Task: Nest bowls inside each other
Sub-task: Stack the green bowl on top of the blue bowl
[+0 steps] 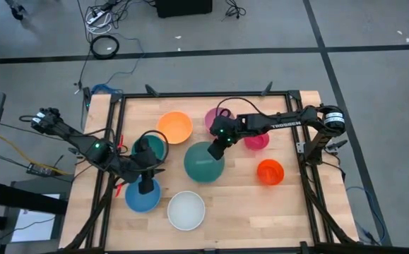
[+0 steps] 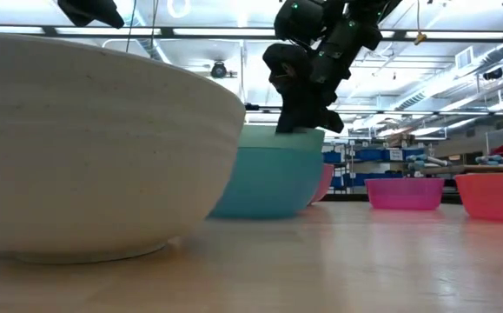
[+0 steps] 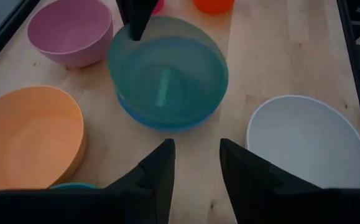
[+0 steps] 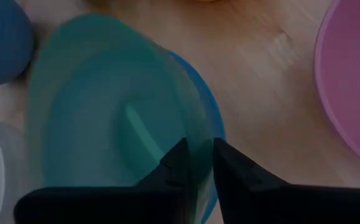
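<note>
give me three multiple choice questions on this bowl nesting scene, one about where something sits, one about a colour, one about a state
1. Where is the right gripper?
A. at the rim of the teal bowl
B. over the white bowl
C. off the table

2. What colour is the bowl that the teal bowl sits in?
A. pink
B. blue
C. orange

3. How do the left gripper's fingers stand?
A. shut on the white bowl
B. shut on nothing
C. apart, holding nothing

Answers:
1 A, the high view puts the gripper at the teal bowl's edge, with its fingers either side of the rim in the right wrist view.
2 B, a blue bowl's rim shows under the teal one in the left wrist view.
3 C, the left wrist view shows bare table between the two fingers.
</note>
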{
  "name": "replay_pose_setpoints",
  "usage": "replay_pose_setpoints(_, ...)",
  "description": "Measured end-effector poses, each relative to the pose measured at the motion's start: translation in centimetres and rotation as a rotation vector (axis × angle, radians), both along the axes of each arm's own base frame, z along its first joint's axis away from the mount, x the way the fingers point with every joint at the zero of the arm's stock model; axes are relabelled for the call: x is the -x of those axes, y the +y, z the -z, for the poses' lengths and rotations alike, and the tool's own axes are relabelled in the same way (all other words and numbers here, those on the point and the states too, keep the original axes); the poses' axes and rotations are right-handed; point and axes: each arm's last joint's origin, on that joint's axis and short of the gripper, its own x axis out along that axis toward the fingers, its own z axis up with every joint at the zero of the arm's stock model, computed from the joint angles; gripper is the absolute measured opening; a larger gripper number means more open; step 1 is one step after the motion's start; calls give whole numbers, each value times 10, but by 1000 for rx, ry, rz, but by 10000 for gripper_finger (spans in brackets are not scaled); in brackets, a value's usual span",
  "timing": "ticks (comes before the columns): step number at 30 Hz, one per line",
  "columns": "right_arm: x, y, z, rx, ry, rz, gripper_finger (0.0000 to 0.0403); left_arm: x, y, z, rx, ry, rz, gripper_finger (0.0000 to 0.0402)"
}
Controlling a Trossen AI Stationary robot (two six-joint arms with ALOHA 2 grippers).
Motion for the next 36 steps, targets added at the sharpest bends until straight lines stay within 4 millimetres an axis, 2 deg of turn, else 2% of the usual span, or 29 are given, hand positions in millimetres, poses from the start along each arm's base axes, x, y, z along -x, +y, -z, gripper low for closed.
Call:
replay_pose_setpoints(15,2,1,-3,-20,9,-4,86,0,0,0,3,2,3,136)
replay_pose_setpoints(19,3,2,-14,4,45,-4,84,0,0,0,5,4,6,136)
replay_pose_setpoints(23,2,3,-34,87,81,-1,84,0,0,1,3,10,6,136)
replay_pose_setpoints(28,-5,3,-59,198,23,3,81,1,0,1,0,15,6,136)
replay_pose_setpoints(32,-7,3,-62,205,-1,-1,70,1,0,1,2,16,8,136)
replay_pose_setpoints(36,-9,6,-56,205,15,-9,58,1,0,1,1,17,8,136)
